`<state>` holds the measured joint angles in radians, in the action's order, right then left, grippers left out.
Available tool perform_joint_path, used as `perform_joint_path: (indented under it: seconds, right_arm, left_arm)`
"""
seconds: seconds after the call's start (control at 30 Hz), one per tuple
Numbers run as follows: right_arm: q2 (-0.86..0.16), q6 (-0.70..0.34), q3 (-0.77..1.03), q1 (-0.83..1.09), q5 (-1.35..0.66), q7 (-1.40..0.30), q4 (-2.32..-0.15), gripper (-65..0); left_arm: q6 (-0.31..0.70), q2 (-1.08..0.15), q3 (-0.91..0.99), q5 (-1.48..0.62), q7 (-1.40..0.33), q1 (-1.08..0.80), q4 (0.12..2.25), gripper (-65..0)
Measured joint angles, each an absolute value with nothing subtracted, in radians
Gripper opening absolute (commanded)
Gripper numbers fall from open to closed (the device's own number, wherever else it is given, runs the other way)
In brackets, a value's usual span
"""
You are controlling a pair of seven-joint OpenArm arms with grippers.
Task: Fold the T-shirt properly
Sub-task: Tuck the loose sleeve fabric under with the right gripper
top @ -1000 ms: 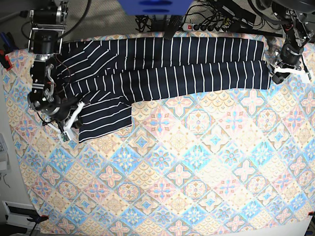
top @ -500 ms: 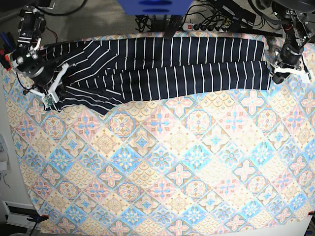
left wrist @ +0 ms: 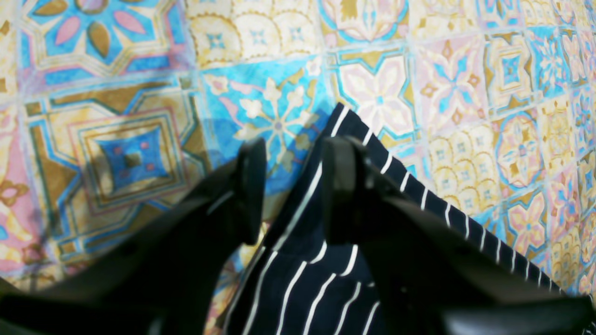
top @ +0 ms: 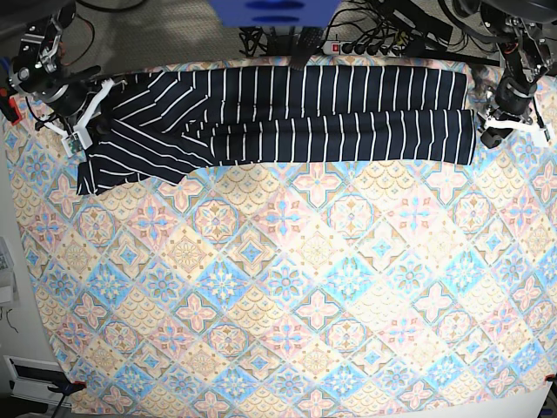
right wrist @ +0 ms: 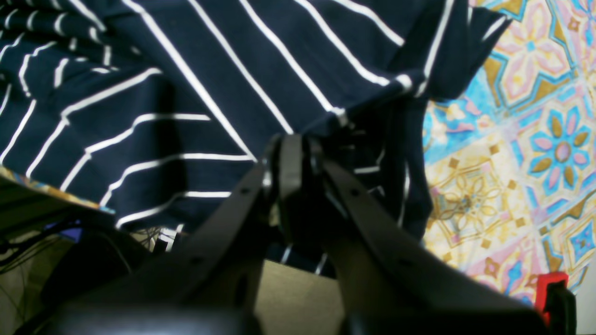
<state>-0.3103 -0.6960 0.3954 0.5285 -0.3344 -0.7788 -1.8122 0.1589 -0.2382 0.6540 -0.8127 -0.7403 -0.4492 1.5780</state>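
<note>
In the base view the T-shirt [top: 287, 117] lies as a long dark band along the far edge of the table, its long axis running side to side over the tiled-pattern cloth [top: 287, 287]; a power strip [top: 365, 48] and cables sit beyond that edge. In the left wrist view the left gripper [left wrist: 291, 190] stands with jaws apart over the shirt's pointed corner, one finger [left wrist: 340, 186] above the striped fabric, grasping nothing. In the right wrist view the right gripper [right wrist: 298, 163] is clenched on a bunched fold of soft, thin-striped fabric.
</note>
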Motion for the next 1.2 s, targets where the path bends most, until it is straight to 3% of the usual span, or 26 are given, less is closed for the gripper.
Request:
perform_joint_path:
  seconds: [0.23,0.33,0.47,0.73,0.9,1.2]
  right_arm:
    - [-0.286,-0.677,0.462,0.521,-0.346,-0.772,-1.813,-55.1]
    - [-0.215,-0.661,0.595,0.516,-0.344,-0.764,-1.823,-54.6]
    - [-0.164,-0.669,0.626,0.468,-0.331,-0.786,-1.836,-54.7]
    - [-0.169,-0.7,0.374,0.359,-0.391,-0.787,-1.842,-54.7]
    - [-0.168,-0.696,0.22,0.258,-0.194,-0.765,-1.783,-54.8]
    - [-0.178,-0.696,0.205,0.369,-0.139,-0.782,-1.701,-54.8]
  left_arm:
    - [0.159,-0.238,0.657,-0.813,-0.739,-0.449,1.578,-44.6]
    - [0.159,-0.238,0.657,-0.813,-0.737,-0.45,1.578,-44.6]
    - [0.158,-0.238,0.657,-0.816,-0.737,-0.45,1.578,-44.6]
    - [0.158,-0.236,0.657,-0.817,-0.738,-0.453,1.578,-44.6]
    - [0.159,-0.236,0.659,-0.817,-0.737,-0.455,1.578,-44.6]
    - [0.158,-0.236,0.659,-0.817,-0.736,-0.454,1.578,-44.6]
